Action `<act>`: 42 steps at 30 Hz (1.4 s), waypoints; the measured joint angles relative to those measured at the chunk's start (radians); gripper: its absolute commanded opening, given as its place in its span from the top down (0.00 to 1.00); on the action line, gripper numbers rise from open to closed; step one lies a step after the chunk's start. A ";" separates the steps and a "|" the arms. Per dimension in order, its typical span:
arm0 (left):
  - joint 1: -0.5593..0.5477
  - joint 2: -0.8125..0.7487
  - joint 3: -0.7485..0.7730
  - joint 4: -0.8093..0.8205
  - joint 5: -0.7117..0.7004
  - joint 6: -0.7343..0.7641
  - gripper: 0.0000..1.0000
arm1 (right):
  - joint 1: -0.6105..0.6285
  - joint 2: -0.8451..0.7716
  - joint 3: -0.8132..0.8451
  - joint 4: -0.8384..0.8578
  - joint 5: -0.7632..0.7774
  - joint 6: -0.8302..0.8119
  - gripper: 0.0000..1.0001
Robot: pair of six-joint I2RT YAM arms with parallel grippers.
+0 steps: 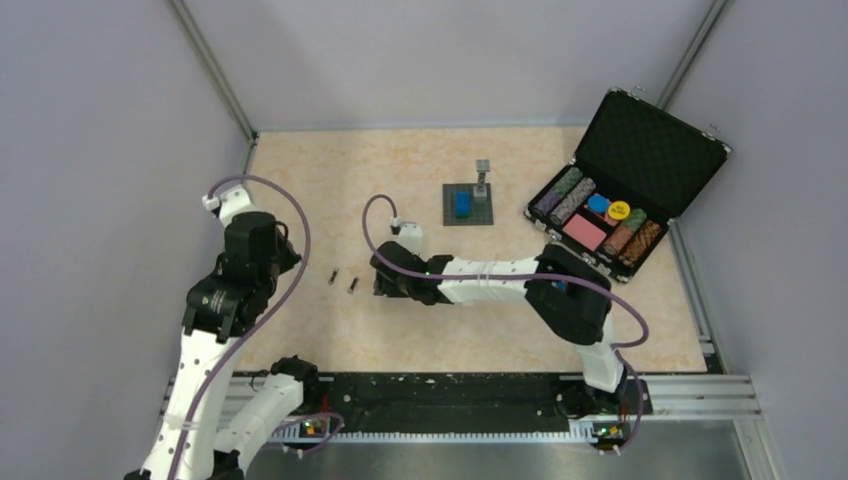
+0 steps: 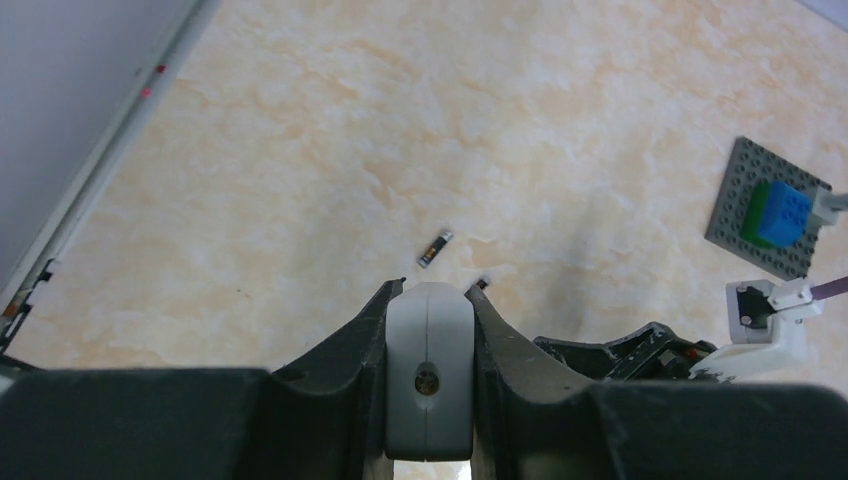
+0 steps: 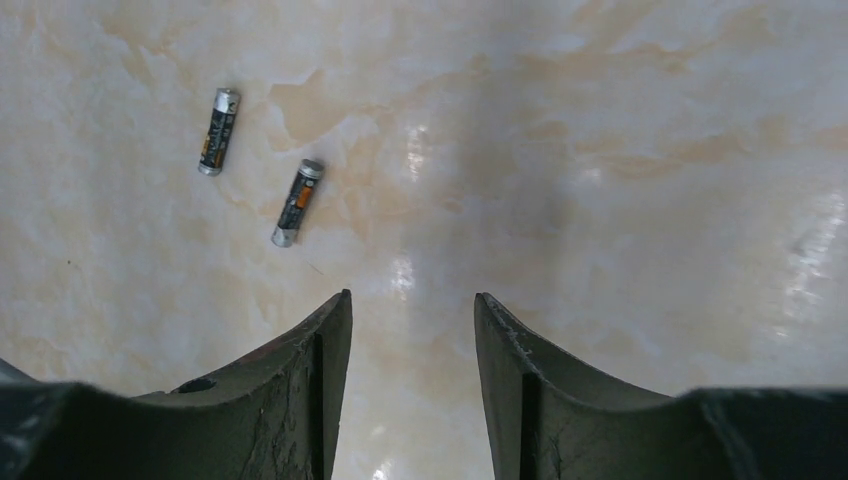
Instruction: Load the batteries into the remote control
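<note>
**Item 1, remote control** (image 2: 430, 370): white plastic bar. It is clamped between the two fingers of the left gripper (image 2: 432, 290) and held off the table (image 1: 400, 170). The wrist view shows one narrow side with a small round mark. The screen, buttons and battery recess cannot be seen.

**Item 2, left gripper:** closed firmly on the remote, a finger pressed against each side. It is held above the left part of the table.

**Item 3, first battery** (image 3: 298, 202): small dark cylinder with an orange band and silver ends. It lies flat on the table just ahead of the right gripper (image 3: 412, 300) and to its left, and touches nothing.

**Item 4, second battery** (image 3: 218, 131): same kind. It lies flat just beyond the first, roughly parallel to it, with a small gap between them.

**Item 5, right gripper:** fingers parted with bare tabletop between them, holding nothing. It is low over the middle of the table and points toward the batteries.

**Item 6, grey baseplate** (image 1: 467, 204): square, carrying a blue block (image 1: 462, 203). It sits toward the back of the table, well apart from the batteries.

**Item 7, black case** (image 1: 650, 150): lid open, at the right rear. It holds rows of poker chips (image 1: 570, 195).
</note>
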 measured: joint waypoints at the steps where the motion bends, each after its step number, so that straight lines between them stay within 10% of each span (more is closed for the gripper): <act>1: 0.000 -0.016 0.000 -0.010 -0.026 -0.003 1.00 | 0.011 0.027 0.026 0.004 0.016 0.002 0.53; 20: 0.000 -0.180 0.114 -0.099 -0.294 -0.051 1.00 | 0.127 0.496 0.738 -0.380 0.285 0.008 0.62; 42: 0.000 -0.203 0.181 -0.124 -0.355 -0.061 1.00 | 0.143 0.581 0.882 -0.531 0.406 -0.066 0.82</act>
